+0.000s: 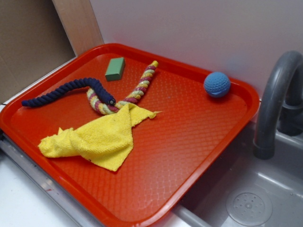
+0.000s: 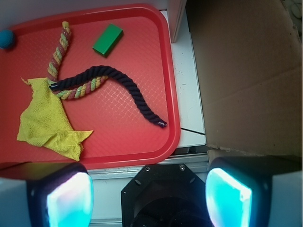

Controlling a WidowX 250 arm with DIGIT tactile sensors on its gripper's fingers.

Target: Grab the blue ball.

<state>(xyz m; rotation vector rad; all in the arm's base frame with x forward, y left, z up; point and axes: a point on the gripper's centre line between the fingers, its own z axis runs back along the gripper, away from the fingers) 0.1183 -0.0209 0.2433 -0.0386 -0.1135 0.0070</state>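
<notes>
The blue ball (image 1: 217, 84) is a small knitted sphere resting near the far right corner of the red tray (image 1: 189, 156). In the wrist view the blue ball (image 2: 6, 38) shows only partly at the left edge, at the tray's far corner. My gripper (image 2: 149, 198) hangs high above the tray's near edge, well away from the ball. Its two glowing cyan pads (image 2: 71, 201) stand wide apart with nothing between them. The gripper does not appear in the exterior view.
On the tray lie a green block (image 1: 115, 69), a dark navy rope (image 1: 66, 91), a striped pink-and-yellow rope (image 1: 137, 90) and a crumpled yellow cloth (image 1: 99, 137). A grey sink with a faucet (image 1: 277, 99) is on the right. Cardboard (image 2: 246, 71) stands beside the tray.
</notes>
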